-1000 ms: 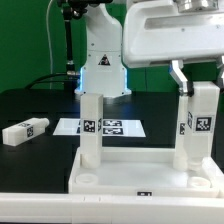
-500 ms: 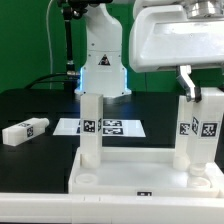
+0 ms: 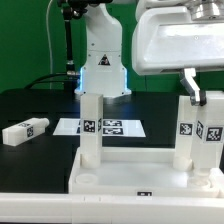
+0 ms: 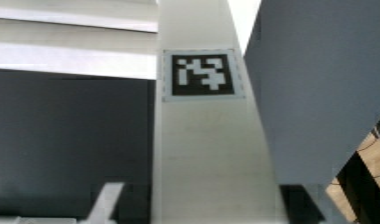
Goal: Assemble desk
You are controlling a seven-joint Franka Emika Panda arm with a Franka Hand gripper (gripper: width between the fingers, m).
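Observation:
The white desk tabletop (image 3: 140,178) lies at the front with its raised rim up. One white leg (image 3: 92,128) stands upright in its far corner on the exterior view's left. A second white leg (image 3: 200,132) stands in the far corner on the exterior view's right. My gripper (image 3: 203,88) is shut on the top of a third leg from above. In the wrist view this tagged leg (image 4: 208,120) fills the middle, with my fingers (image 4: 109,200) on either side of it and my gripper (image 4: 208,205) around it. A fourth leg (image 3: 25,130) lies loose on the table.
The marker board (image 3: 112,126) lies flat behind the tabletop. The robot base (image 3: 102,60) stands at the back centre. A green wall closes off the rear. The table surface is black.
My gripper has shifted slightly to the exterior view's right, and the held leg has moved with it. The other parts have not moved.

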